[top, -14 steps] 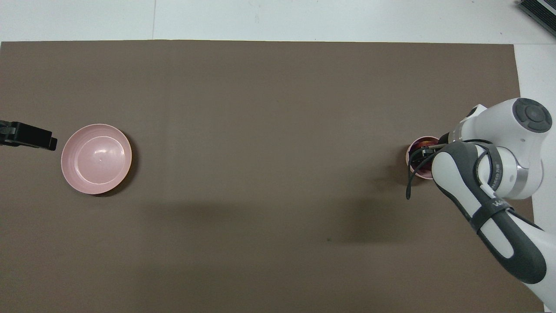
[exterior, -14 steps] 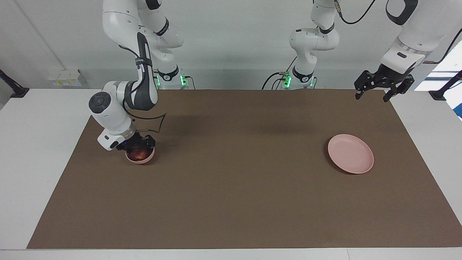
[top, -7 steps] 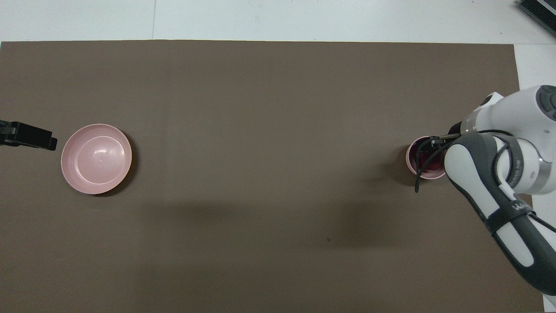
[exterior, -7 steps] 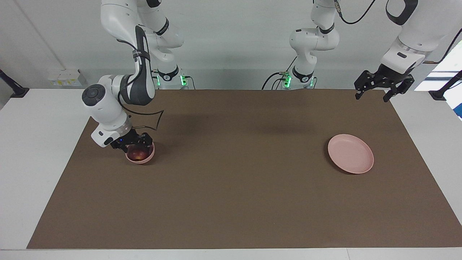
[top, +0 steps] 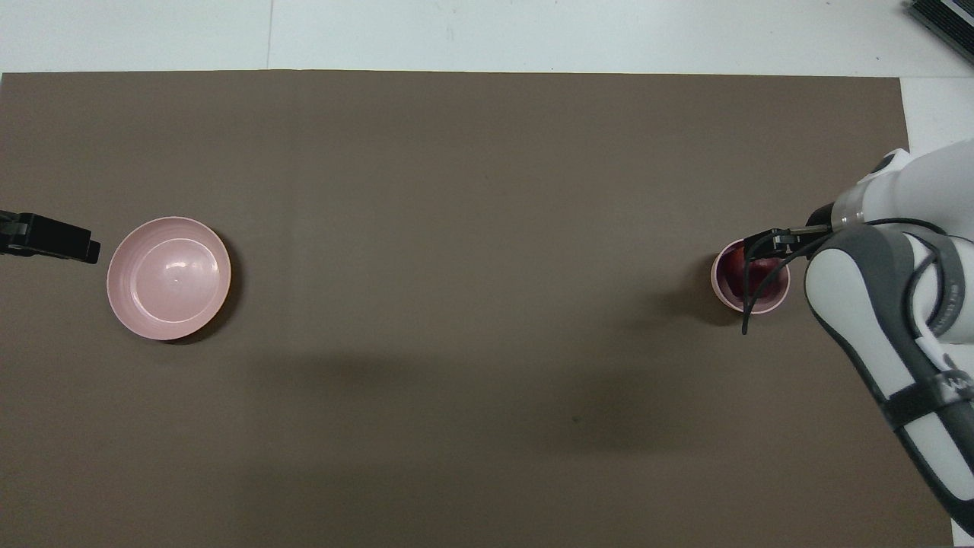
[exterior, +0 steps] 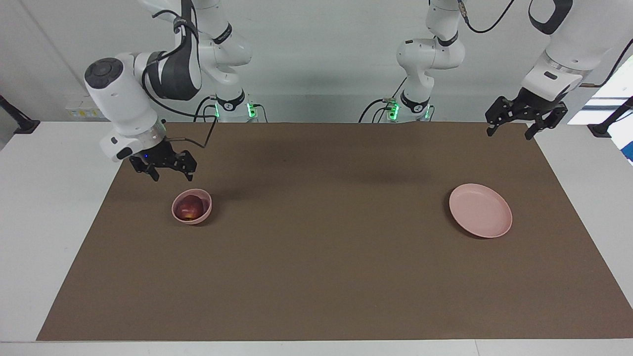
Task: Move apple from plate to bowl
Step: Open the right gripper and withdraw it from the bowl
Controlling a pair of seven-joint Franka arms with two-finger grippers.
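The small dark red apple (exterior: pixel 190 207) sits in the deep pale pink bowl (exterior: pixel 192 206) below the open, empty right gripper (exterior: pixel 165 169). The left gripper (exterior: pixel 512 124) waits open above the flat pink plate (exterior: pixel 480 210); a cable dangles from the right arm

Count of items on the table: one apple (exterior: pixel 190 208), one bowl (exterior: pixel 192 215), one plate (exterior: pixel 480 210), and one brown mat (exterior: pixel 326 267) (it covers most of the tabletop). Two robot arms are present, each carrying one gripper, so two in all: the right gripper (exterior: pixel 163 168) and the left gripper (exterior: pixel 524 120). Pink dishes total two; fruit totals one. No further loose items are counted on the mat.
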